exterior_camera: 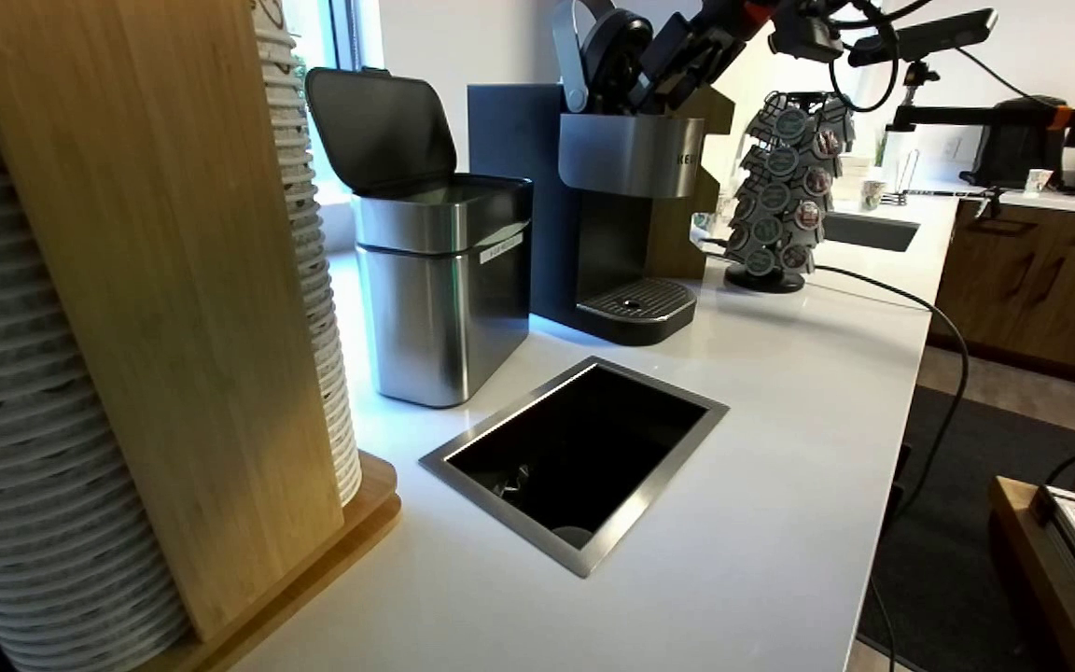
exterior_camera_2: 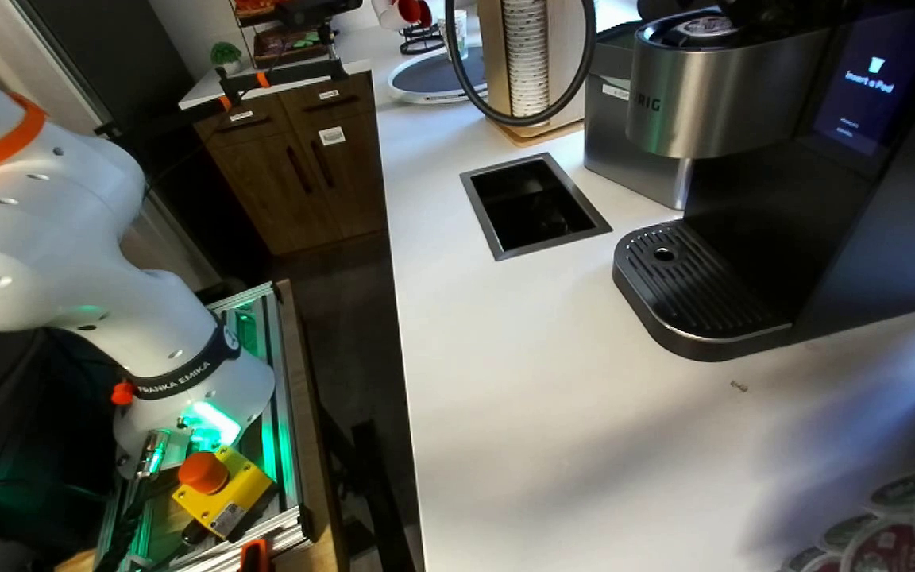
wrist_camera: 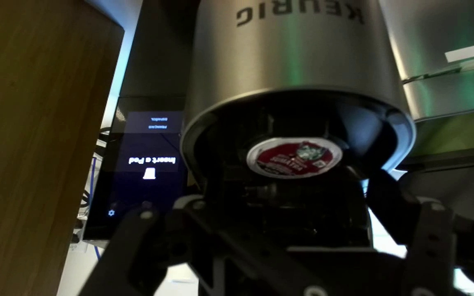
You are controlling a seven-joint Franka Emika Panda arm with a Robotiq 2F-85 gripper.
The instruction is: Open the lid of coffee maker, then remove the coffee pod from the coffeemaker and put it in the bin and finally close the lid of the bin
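Observation:
The coffee maker (exterior_camera: 631,154) stands on the counter with its lid (exterior_camera: 614,61) raised; the lid's dark underside (wrist_camera: 307,218) shows in the wrist view. The coffee pod (wrist_camera: 294,158), with a red and white top, sits in the round brew head. It also shows in an exterior view (exterior_camera_2: 708,27). My gripper (exterior_camera: 651,91) is at the top of the brew head. In the wrist view its dark fingers (wrist_camera: 298,183) are wide apart, one on each side of the pod, with nothing between them gripped. The steel bin (exterior_camera: 416,322) stands beside the machine, its lid (exterior_camera: 383,126) standing open.
A steel-rimmed counter opening (exterior_camera: 654,499) lies in front of the bin. A pod tower (exterior_camera: 780,191) stands beyond the machine. A wooden cup holder (exterior_camera: 174,280) stands near the bin. A cable loop (exterior_camera_2: 521,121) hangs over the counter. A wooden panel (wrist_camera: 35,164) flanks the machine.

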